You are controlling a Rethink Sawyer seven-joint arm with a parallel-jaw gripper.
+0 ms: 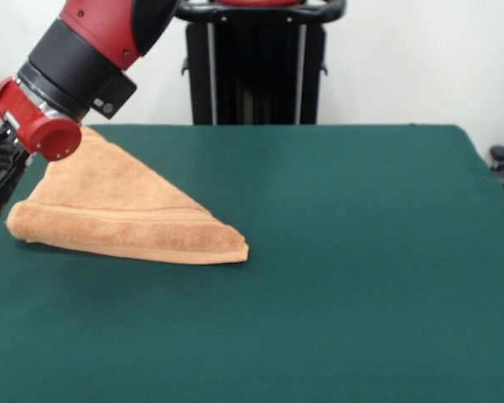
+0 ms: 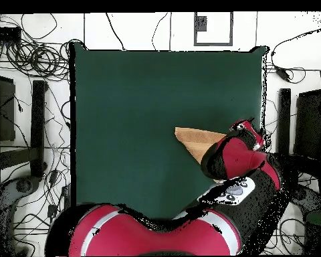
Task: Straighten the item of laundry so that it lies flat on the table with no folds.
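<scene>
The orange-tan terry towel (image 1: 122, 210) (image 2: 198, 140) lies folded into a triangle at the left of the front view. Its long folded edge runs left to right and its sharp corner points right. It rests on the green table (image 1: 344, 252) (image 2: 136, 114). The red arm (image 1: 76, 59) (image 2: 233, 157) covers its upper-left end; whether the jaws are spread or pressed together cannot be told.

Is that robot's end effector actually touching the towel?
Cannot tell. In the front view the arm hides where its end meets the towel; overhead, the arm covers that spot too.
</scene>
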